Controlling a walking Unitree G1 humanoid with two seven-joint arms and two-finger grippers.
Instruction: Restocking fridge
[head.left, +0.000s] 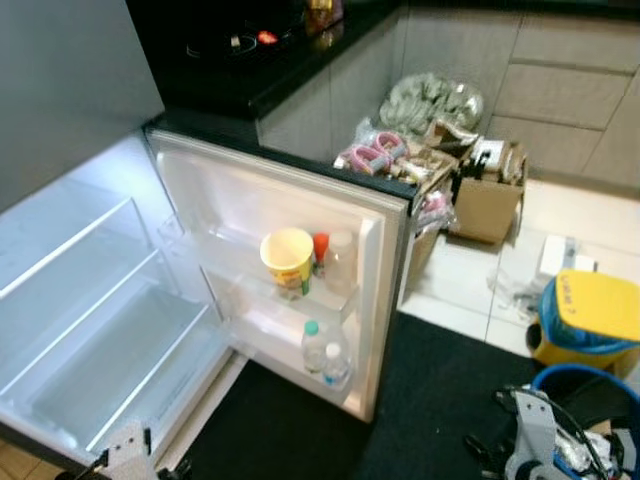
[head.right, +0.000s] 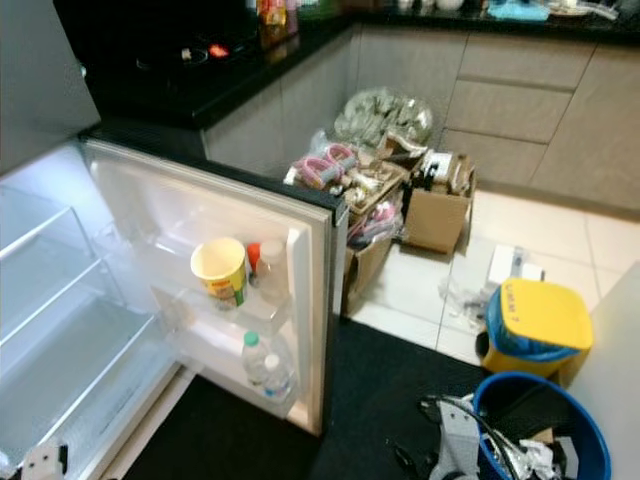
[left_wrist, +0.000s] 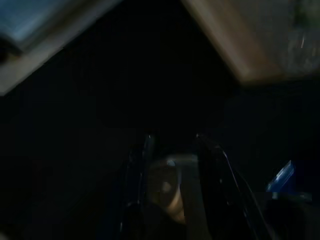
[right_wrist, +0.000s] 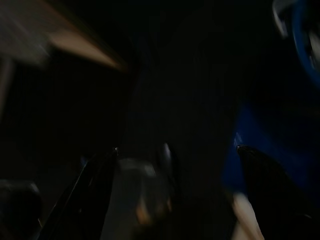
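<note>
The fridge stands open, with bare glass shelves (head.left: 90, 300) inside at the left. Its open door (head.left: 375, 300) faces me. The door's upper rack holds a yellow cup (head.left: 287, 260), a red-capped bottle (head.left: 320, 250) and a clear bottle (head.left: 341, 265). Two small water bottles (head.left: 325, 355) stand in the lower rack. My left arm (head.left: 125, 455) hangs low before the fridge's bottom edge, and the left gripper (left_wrist: 172, 145) is over dark floor. My right arm (head.left: 540, 440) hangs beside a blue basket (head.right: 540, 430). The right gripper (right_wrist: 137, 155) appears dark and blurred.
A black mat (head.left: 430, 400) covers the floor before the door. Behind the door are cardboard boxes (head.left: 485, 205) and bags of goods (head.left: 435, 100). A yellow-lidded bin (head.left: 590, 320) stands at the right, and a black counter (head.left: 250, 70) runs along the back.
</note>
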